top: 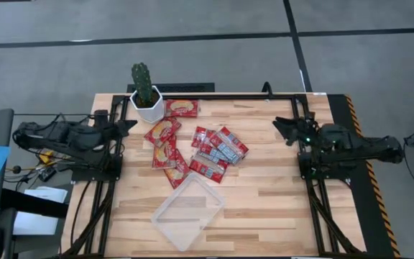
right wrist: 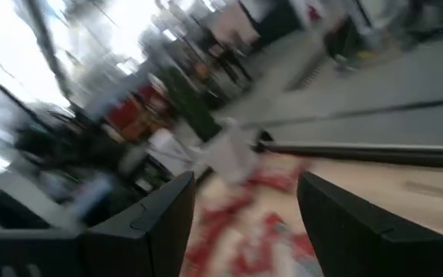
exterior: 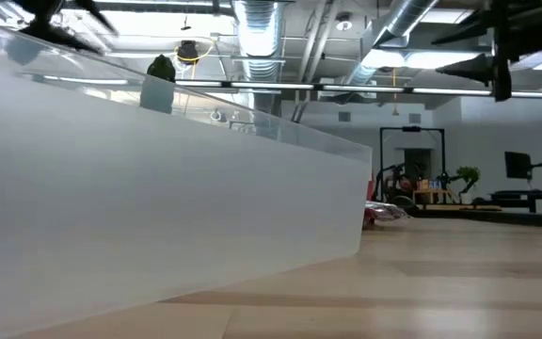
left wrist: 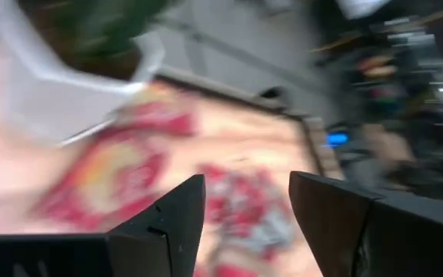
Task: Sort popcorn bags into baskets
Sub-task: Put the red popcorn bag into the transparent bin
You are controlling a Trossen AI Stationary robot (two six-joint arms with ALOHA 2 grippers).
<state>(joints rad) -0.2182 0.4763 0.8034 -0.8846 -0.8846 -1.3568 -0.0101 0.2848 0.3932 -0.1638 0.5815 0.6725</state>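
Observation:
Several red popcorn bags [top: 192,147] lie flat in a loose heap on the wooden table, between its centre and the cactus pot; they also show blurred in the left wrist view [left wrist: 129,173] and the right wrist view [right wrist: 252,223]. The clear plastic basket [top: 187,210] rests on the table near the front edge, empty. My left gripper [top: 131,125] is open at the table's left edge, above the table and left of the bags. My right gripper [top: 277,126] is open at the right edge, also above the table.
A white pot with a green cactus [top: 146,97] stands at the far left, next to the bags. The basket's wall [exterior: 158,217] fills most of the low view. Bare wood lies between the bags and my right gripper.

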